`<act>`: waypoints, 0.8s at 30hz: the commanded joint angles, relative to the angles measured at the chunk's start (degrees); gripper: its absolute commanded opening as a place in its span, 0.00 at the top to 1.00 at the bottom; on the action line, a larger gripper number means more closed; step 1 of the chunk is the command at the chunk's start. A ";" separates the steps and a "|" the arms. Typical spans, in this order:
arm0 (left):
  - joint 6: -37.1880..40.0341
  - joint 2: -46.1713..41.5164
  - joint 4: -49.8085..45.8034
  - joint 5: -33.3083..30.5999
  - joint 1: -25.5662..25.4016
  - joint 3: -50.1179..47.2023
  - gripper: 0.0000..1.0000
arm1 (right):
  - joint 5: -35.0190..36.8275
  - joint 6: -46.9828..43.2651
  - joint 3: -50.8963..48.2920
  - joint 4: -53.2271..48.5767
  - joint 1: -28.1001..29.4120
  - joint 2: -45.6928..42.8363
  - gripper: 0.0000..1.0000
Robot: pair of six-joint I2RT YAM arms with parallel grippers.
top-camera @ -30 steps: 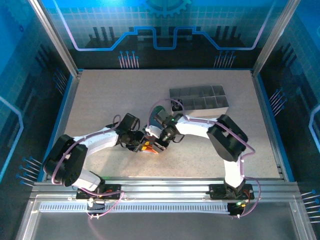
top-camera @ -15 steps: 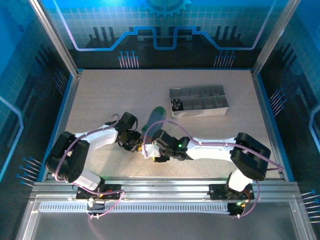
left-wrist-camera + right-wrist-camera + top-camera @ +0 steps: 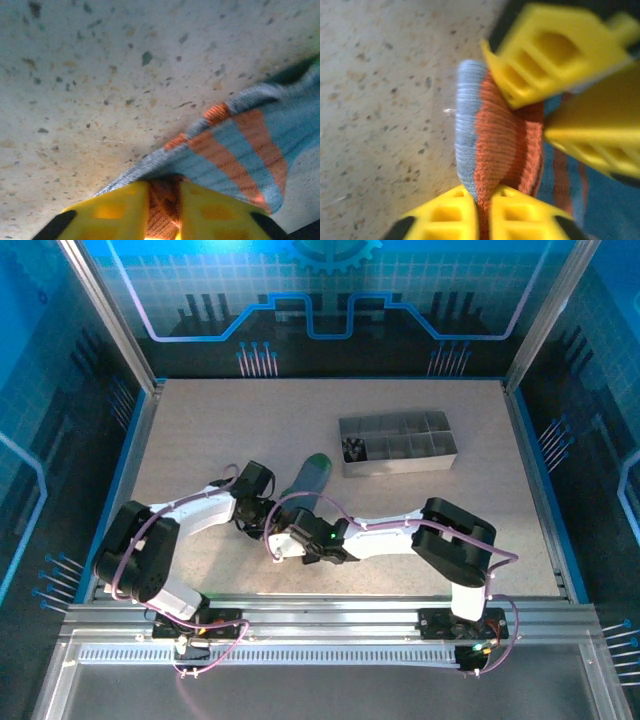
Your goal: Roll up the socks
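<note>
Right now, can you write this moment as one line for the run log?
left end effector: shut on striped sock cuff | right end effector: shut on same cuff | green toe lying on table

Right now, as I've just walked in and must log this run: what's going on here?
Both arms work on one striped sock on the table. The left gripper and the right gripper are each shut on its orange-red cuff end, bunched between them. Its green toe points toward the grey tray.
</note>
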 commanded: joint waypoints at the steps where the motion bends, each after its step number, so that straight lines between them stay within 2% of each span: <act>1: 0.39 -4.85 -6.07 -2.39 1.58 2.01 0.54 | -5.36 5.19 2.13 -5.88 -2.16 1.97 1.00; 5: 0.40 -10.23 -11.90 -3.42 4.94 2.77 0.37 | -14.32 9.50 3.78 -10.45 -4.02 2.18 1.00; 9: -0.73 -13.61 -15.15 -2.04 7.61 0.49 0.35 | -21.88 14.07 5.30 -12.77 -6.53 2.92 1.00; 13: -4.29 -15.87 -10.96 1.81 7.44 -3.87 0.37 | -27.27 17.24 7.03 -14.47 -8.65 4.14 1.00; 17: -9.03 -16.96 -4.53 4.11 5.16 -6.97 0.38 | -32.69 20.36 8.52 -15.75 -10.98 5.47 1.00; 24: -14.72 -11.56 5.12 5.37 0.95 -8.12 0.33 | -41.34 24.83 10.28 -17.26 -13.61 7.74 1.00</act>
